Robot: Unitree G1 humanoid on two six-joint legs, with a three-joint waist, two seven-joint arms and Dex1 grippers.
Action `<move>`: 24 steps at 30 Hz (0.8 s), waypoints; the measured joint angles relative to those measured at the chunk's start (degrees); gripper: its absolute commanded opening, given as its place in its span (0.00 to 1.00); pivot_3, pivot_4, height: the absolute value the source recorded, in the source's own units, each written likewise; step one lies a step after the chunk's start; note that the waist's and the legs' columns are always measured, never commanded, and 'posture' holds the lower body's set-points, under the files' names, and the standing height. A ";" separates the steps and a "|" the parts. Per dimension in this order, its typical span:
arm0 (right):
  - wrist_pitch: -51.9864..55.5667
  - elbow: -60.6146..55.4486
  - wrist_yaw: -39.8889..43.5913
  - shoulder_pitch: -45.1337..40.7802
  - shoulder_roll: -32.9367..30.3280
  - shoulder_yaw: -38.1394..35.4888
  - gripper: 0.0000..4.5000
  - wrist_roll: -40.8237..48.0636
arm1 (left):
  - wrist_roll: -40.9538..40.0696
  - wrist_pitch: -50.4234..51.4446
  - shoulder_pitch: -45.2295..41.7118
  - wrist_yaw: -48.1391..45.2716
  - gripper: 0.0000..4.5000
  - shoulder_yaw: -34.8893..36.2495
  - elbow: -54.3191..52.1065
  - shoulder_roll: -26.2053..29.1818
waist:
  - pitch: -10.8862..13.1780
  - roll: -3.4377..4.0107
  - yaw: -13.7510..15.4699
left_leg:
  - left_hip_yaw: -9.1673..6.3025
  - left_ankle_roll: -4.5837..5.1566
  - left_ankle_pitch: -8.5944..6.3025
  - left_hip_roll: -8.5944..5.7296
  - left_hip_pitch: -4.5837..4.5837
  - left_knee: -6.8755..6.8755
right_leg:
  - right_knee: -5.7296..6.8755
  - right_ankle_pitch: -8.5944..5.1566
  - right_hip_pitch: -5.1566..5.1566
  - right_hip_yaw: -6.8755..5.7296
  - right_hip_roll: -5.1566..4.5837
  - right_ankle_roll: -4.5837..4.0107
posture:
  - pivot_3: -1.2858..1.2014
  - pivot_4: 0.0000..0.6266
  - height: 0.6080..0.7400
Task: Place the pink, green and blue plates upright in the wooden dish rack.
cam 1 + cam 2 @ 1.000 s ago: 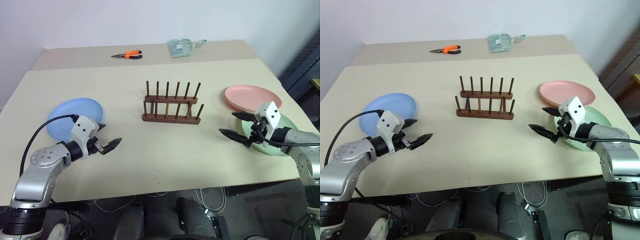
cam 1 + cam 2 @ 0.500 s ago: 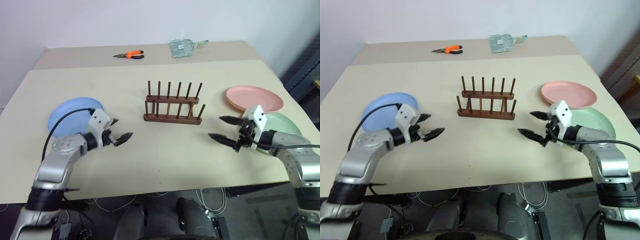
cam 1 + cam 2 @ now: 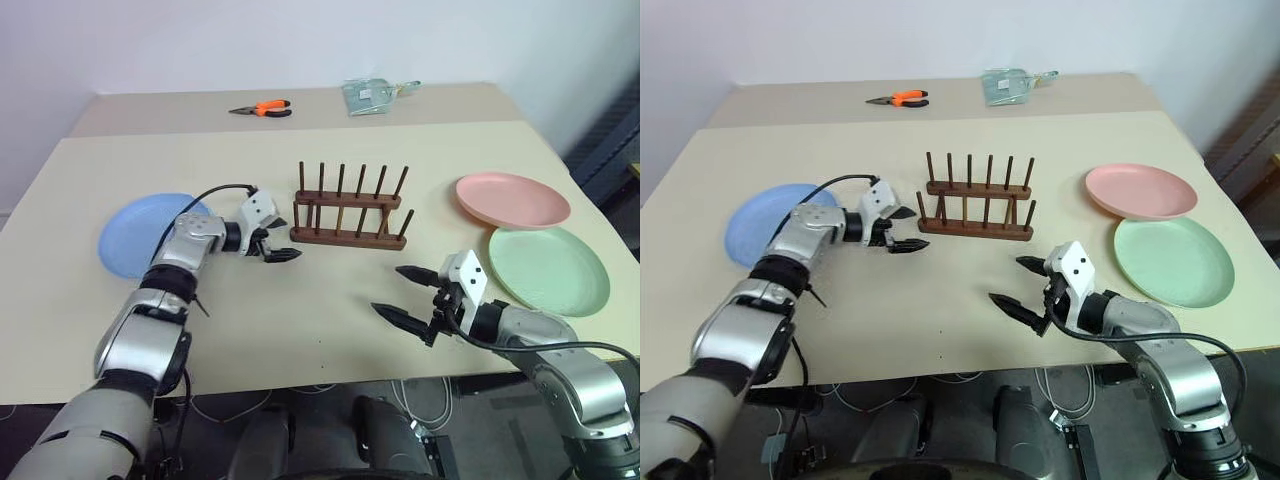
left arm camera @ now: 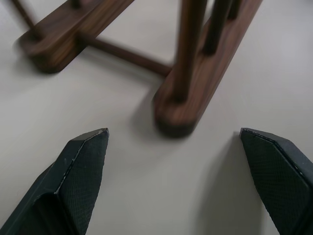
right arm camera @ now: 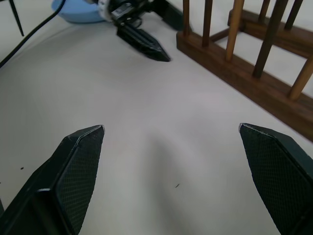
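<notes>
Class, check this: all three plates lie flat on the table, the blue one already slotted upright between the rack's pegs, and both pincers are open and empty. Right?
Not quite. The blue plate is not in the wooden dish rack; the left eye view shows it flat on the table, beside the left arm. The rest holds: the pink plate and green plate lie flat, and the left pincer and right pincer are open and empty.
</notes>
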 measured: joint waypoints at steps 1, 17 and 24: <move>0.23 -0.29 -0.39 0.21 -0.02 -0.02 1.00 0.02 | 0.43 -0.93 -0.68 -0.24 0.80 0.02 1.37 -0.66 | 0.00 0.00 0.08 | 0.00 0.00 0.00 0.00 0.01 0.00 | 0.00 0.00 0.00 0.00 0.00 0.00 | 0.52 0.24 1.00; 0.99 -0.81 1.95 -0.94 -6.62 -2.53 1.00 0.61 | -0.07 2.60 10.19 -3.01 0.17 2.55 -16.23 -0.80 | -0.01 -0.02 -0.29 | -0.02 0.01 0.00 0.07 0.04 -0.04 | 0.07 0.04 0.00 0.00 0.02 -0.03 | 0.52 0.24 1.00; 0.96 1.29 4.74 -1.79 -8.32 -2.92 1.00 0.67 | -2.53 24.56 27.02 -2.68 0.17 -1.90 -55.03 1.77 | 0.02 -0.03 0.05 | -0.03 0.02 -0.01 0.07 0.04 0.01 | 0.08 -0.09 0.01 0.01 0.03 -0.10 | 0.52 0.24 1.00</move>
